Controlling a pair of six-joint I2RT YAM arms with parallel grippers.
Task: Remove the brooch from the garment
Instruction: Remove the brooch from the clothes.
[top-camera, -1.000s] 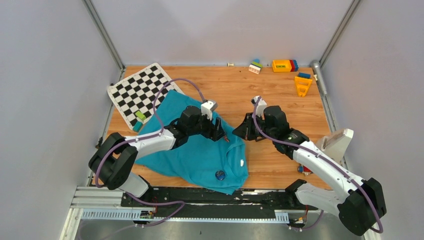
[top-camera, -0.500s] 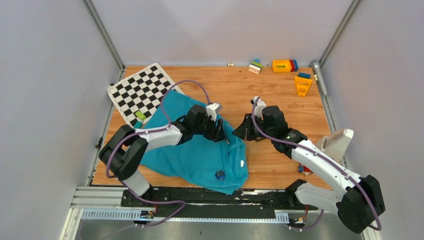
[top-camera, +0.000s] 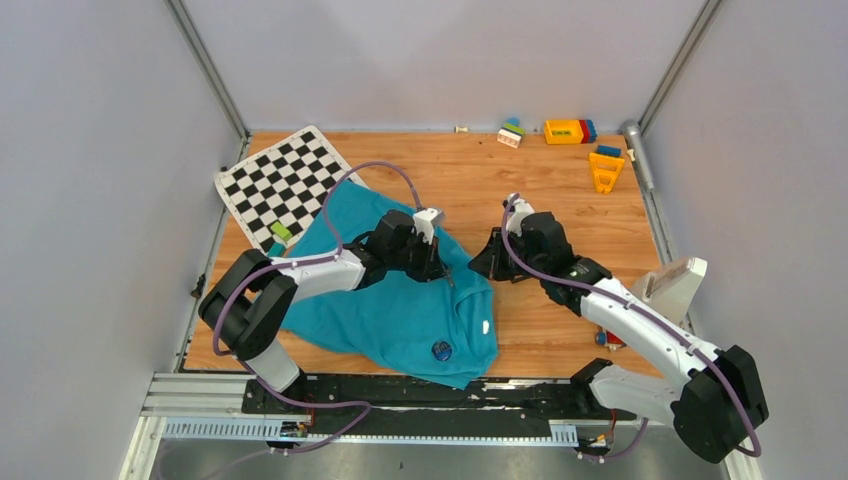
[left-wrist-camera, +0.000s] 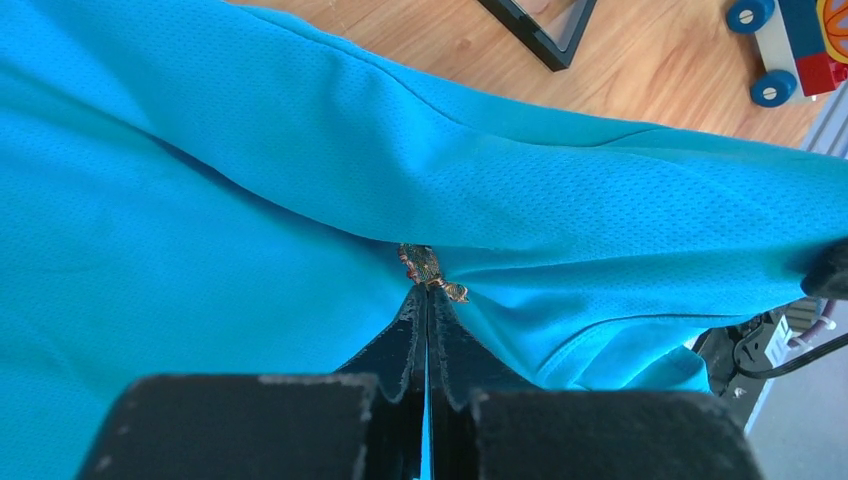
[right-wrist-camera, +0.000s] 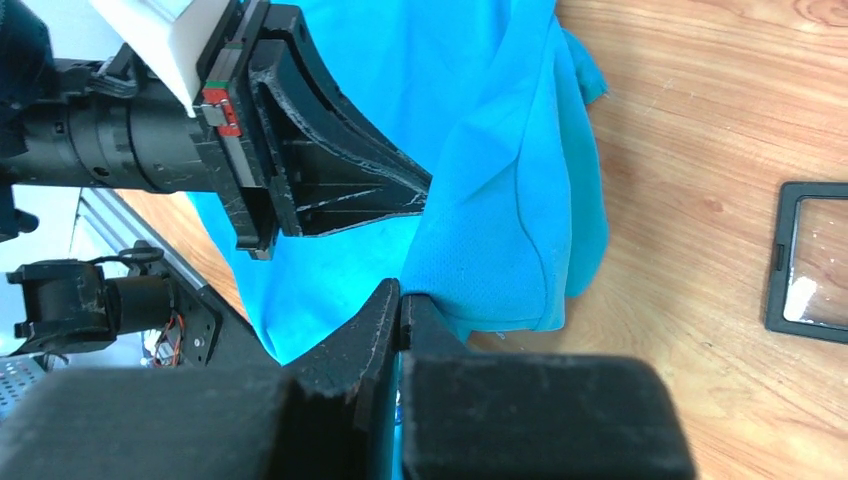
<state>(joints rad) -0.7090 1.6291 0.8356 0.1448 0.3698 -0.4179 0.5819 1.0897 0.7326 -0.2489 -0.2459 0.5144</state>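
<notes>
Wooden table (top-camera: 570, 205) between grey walls (top-camera: 430, 60). The left gripper (left-wrist-camera: 428, 300) is closed on the brooch (left-wrist-camera: 428, 266), the right gripper (right-wrist-camera: 402, 300) clamped on the garment (left-wrist-camera: 200, 200); its pin is hidden in fabric.

The top camera sits high up behind the arms (top-camera: 300, 275) and looks down on the whole table (top-camera: 560, 190). The left wrist camera is very close and looks along its fingers (left-wrist-camera: 400, 335) at the shirt (left-wrist-camera: 200, 200). The right wrist camera, close too, sees the same shirt and the left gripper (right-wrist-camera: 425, 192). The top view shows both.
</notes>
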